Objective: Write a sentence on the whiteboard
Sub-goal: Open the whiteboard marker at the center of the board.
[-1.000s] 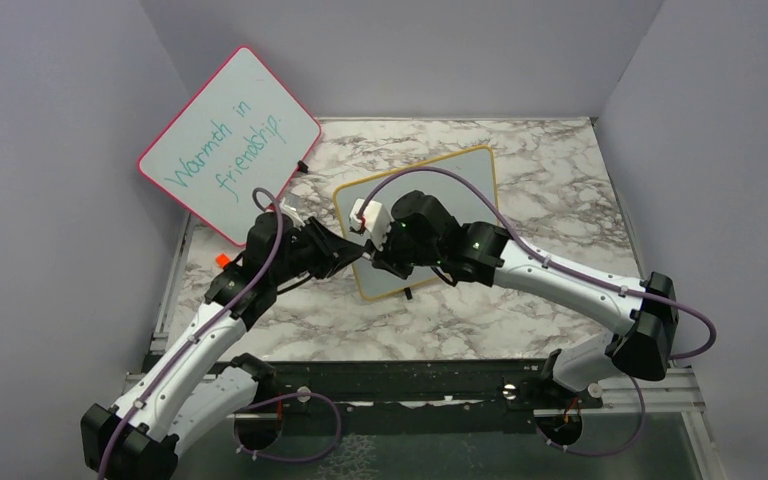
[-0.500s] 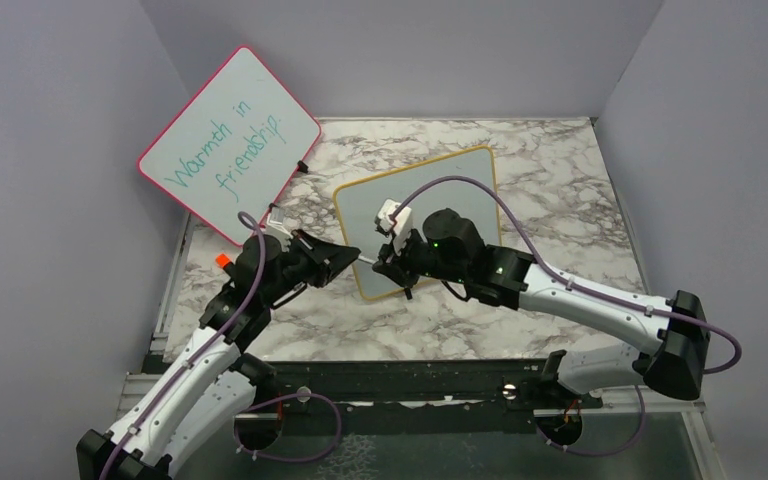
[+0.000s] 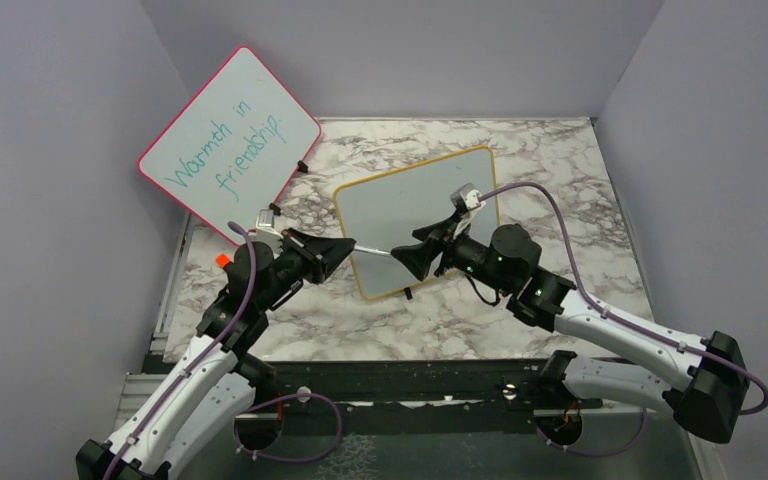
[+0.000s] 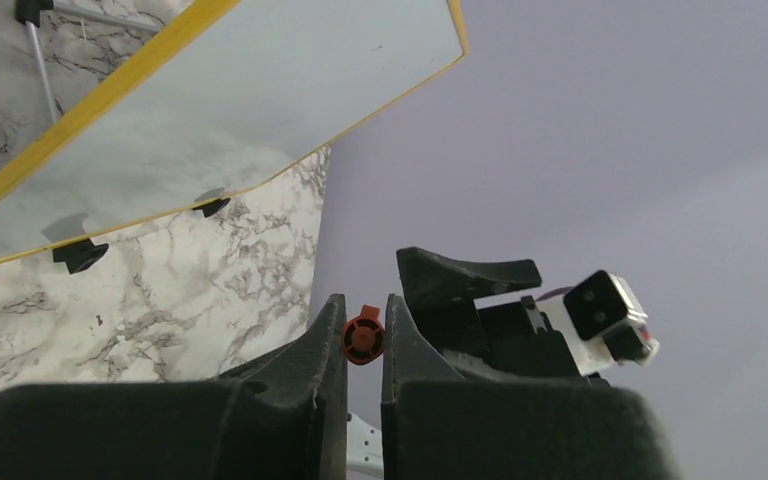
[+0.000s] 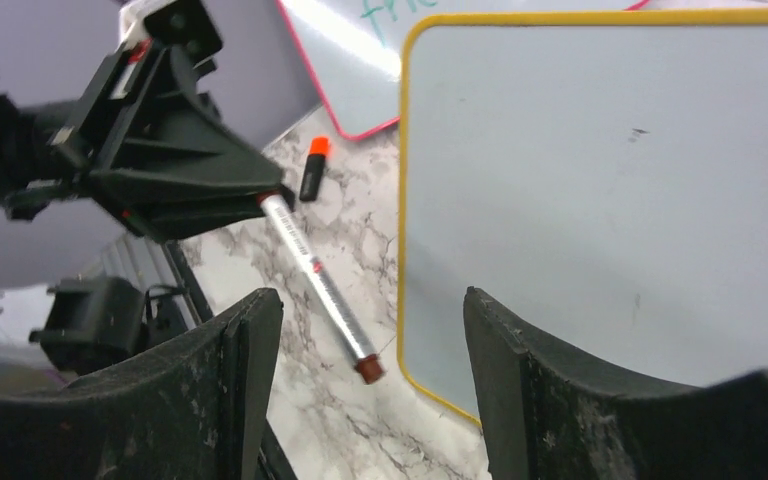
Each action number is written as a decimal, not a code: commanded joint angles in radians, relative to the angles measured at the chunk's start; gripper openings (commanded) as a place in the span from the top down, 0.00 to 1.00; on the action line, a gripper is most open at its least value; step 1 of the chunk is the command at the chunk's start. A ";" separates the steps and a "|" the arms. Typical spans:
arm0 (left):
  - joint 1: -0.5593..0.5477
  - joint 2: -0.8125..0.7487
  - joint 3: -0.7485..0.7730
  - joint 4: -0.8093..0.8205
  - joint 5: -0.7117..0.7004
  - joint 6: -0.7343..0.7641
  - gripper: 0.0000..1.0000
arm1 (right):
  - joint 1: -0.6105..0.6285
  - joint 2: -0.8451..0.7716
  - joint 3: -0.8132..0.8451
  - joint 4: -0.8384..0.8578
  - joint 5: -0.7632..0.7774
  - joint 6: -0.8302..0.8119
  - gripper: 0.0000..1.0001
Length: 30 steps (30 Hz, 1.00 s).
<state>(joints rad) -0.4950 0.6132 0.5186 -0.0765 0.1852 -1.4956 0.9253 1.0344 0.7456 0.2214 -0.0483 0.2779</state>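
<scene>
Marker (image 5: 315, 285) is sitting pinched by its tail in my left jaws, nib pointing at my right jaws, which are standing spread and empty. Just beyond them the whiteboard (image 3: 400, 200) is resting blank on the tabletop (image 3: 560, 190). I am judging writing not yet begun; next, closing my right jaws on the marker.

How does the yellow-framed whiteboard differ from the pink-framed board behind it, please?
Frame: the whiteboard has a yellow-tan rim, the pink-framed board a pink one. Writing: the whiteboard is blank; the pink-framed board carries teal words, "Warmth in friendship". Place: the whiteboard sits on the table; the pink-framed board stands by the left wall. Both are rounded-cornered rectangles with pale surfaces.
</scene>
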 commanded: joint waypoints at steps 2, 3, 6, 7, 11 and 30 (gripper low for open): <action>0.001 -0.007 -0.012 0.065 -0.009 -0.082 1.00 | -0.075 -0.026 -0.099 0.256 -0.111 0.205 0.29; 0.001 -0.006 -0.012 0.071 -0.005 -0.089 1.00 | -0.080 -0.016 -0.099 0.265 -0.122 0.215 0.29; 0.001 0.000 -0.012 0.083 0.000 -0.098 1.00 | -0.090 0.026 -0.095 0.304 -0.164 0.243 0.29; 0.001 0.002 -0.012 0.097 0.002 -0.101 1.00 | -0.093 0.042 -0.094 0.319 -0.170 0.253 0.30; 0.001 0.005 -0.019 0.112 0.013 -0.115 1.00 | -0.107 0.088 -0.087 0.377 -0.236 0.300 0.32; 0.001 0.020 -0.061 0.192 0.042 -0.177 1.00 | -0.136 0.206 -0.011 0.441 -0.404 0.376 0.53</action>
<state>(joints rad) -0.4950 0.6380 0.4713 0.0681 0.2050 -1.6302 0.7963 1.2282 0.6888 0.6350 -0.3954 0.6464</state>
